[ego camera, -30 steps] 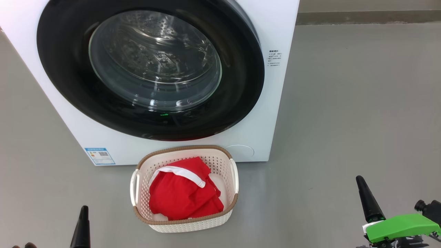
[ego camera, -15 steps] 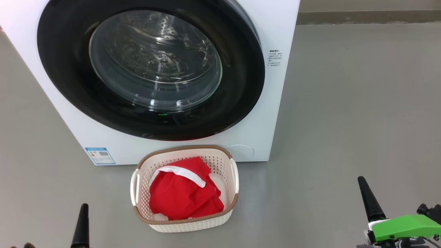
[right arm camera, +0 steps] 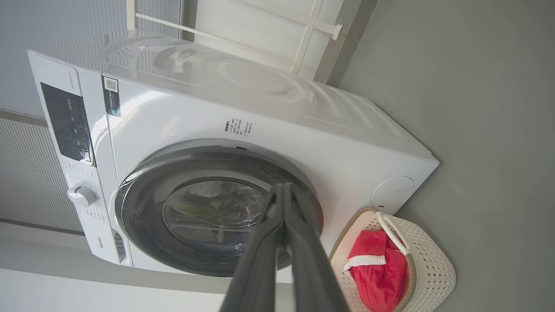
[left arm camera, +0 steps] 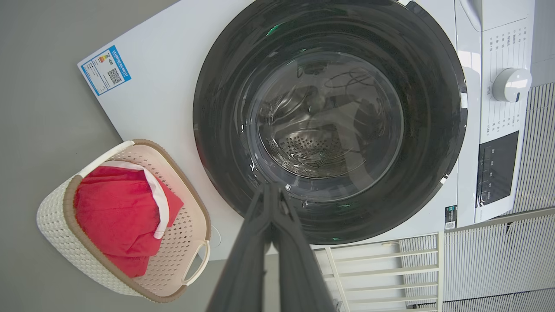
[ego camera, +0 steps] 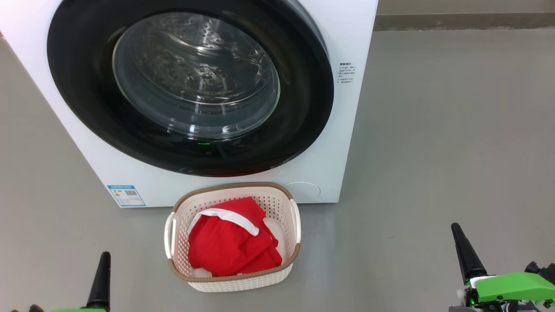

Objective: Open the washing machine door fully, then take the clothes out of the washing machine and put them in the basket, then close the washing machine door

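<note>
Bright red fabric clothes [ego camera: 230, 249] fill the cream perforated plastic basket [ego camera: 243, 282], lower centre; glossy black round washing machine door [ego camera: 86, 108] closed, upper left; left gripper [ego camera: 104, 258] and right gripper [ego camera: 455, 229] pinched together, empty.

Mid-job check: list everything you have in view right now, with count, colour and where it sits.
washing machine: one, white, standing on the floor facing the robot
washing machine door: one, glossy black with a clear glass window, shut against the machine's front
blue label: one, blue, lower left corner of the machine's front
dial: one, white, on the machine's control panel
basket: one, cream-white with a brown rim, on the floor right in front of the machine
clothes: one heap, red with white trim, inside the basket
floor: grey, all around
left gripper: one, dark fingers, shut and empty, lower left of the head view
right gripper: one, dark fingers, shut and empty, lower right of the head view
</note>
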